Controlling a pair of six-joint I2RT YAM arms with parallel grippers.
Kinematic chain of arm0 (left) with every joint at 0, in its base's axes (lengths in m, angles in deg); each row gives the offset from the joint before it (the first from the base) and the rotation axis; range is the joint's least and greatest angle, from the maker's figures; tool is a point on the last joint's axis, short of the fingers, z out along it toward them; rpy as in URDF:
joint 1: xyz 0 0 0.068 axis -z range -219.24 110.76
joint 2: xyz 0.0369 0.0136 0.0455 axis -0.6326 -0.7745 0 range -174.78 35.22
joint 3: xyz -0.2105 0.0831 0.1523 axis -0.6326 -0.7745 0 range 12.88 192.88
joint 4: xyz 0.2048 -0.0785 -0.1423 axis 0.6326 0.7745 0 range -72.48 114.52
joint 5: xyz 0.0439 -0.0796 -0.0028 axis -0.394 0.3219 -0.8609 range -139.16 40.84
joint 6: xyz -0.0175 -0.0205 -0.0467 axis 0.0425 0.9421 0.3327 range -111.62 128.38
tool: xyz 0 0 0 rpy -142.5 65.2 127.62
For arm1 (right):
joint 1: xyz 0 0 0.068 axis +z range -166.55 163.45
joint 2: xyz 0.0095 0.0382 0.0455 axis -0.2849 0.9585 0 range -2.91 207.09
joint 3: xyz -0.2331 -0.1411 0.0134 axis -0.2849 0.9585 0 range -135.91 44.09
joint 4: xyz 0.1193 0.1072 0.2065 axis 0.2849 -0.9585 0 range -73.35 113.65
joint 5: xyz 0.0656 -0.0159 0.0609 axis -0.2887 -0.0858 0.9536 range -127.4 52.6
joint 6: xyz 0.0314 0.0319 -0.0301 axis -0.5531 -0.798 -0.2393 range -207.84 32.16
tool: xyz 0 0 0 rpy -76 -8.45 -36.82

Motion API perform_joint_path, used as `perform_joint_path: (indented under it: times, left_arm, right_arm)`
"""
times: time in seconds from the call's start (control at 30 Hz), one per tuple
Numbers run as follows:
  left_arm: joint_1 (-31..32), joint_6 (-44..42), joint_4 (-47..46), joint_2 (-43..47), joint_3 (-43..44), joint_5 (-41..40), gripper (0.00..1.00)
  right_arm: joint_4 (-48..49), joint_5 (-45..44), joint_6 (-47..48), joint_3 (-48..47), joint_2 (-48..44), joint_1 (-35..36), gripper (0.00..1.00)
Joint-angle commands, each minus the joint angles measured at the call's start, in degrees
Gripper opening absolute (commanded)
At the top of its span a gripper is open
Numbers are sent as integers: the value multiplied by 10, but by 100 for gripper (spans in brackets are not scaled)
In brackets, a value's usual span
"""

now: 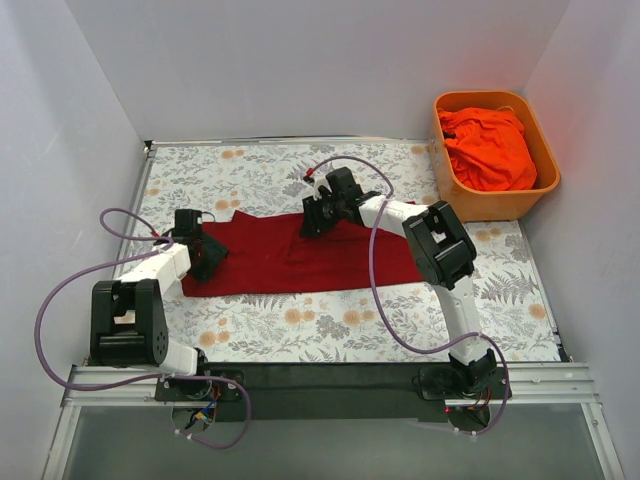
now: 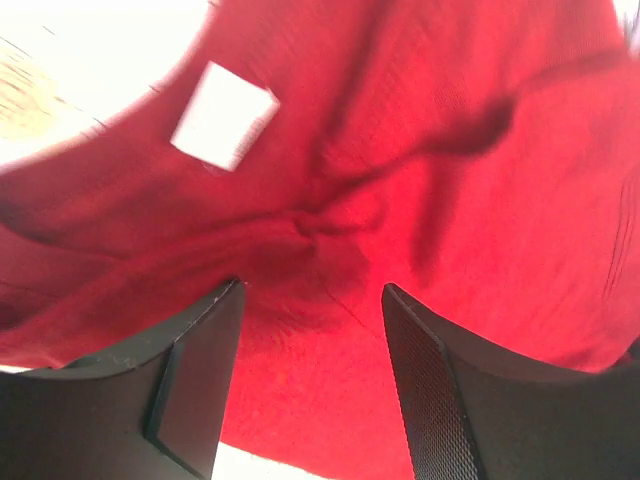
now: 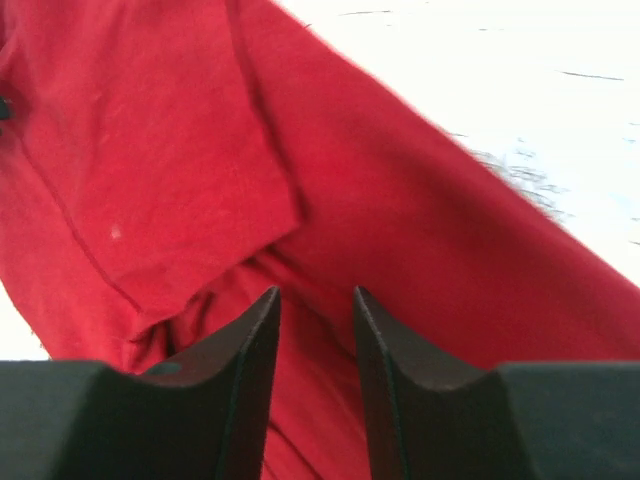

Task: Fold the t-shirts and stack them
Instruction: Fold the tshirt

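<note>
A dark crimson t-shirt (image 1: 290,258) lies spread across the middle of a floral-patterned table (image 1: 330,335), its long side running left to right; the cloth is mostly flat, with a raised fold near its upper edge. The left wrist view shows a white label (image 2: 222,115) on the fabric and puckered creases just ahead of the fingertips. The left gripper (image 1: 208,258) sits at the shirt's left end, its fingers (image 2: 200,370) spread apart with nothing pinched between them. The right gripper (image 1: 312,222) reaches over the shirt's upper edge; its fingers (image 3: 250,380) stand a narrow gap apart with red cloth showing in the gap, and whether they clamp it cannot be told. A bright orange-red t-shirt (image 1: 490,150) lies crumpled in an orange plastic tub (image 1: 497,208) at the table's far right corner, well apart from the crimson one; purple cables (image 1: 375,290) loop over the table beside both arms.
</note>
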Motion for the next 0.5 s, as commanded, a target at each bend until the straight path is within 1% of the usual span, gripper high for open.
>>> perform_joint_path:
  times: [0.0, 0.2, 0.3, 0.33, 0.47]
  left_arm:
    - [-32, 6, 2, 6, -11, -19, 54]
    - [-44, -6, 24, 33, -9, -38, 54]
    - [-44, -16, 21, 50, -1, -25, 57]
    - [-42, -25, 20, 55, 2, -16, 59]
    - [-43, -40, 22, 78, 24, -6, 63]
  right_arm:
    - [7, -14, -29, 39, -17, -37, 35]
    - [13, -16, -25, 75, -49, -56, 35]
    - [13, -5, -21, 79, -75, -55, 36]
    - [13, -5, -21, 81, -91, -55, 37]
    - [11, -25, -10, 97, -132, -55, 39]
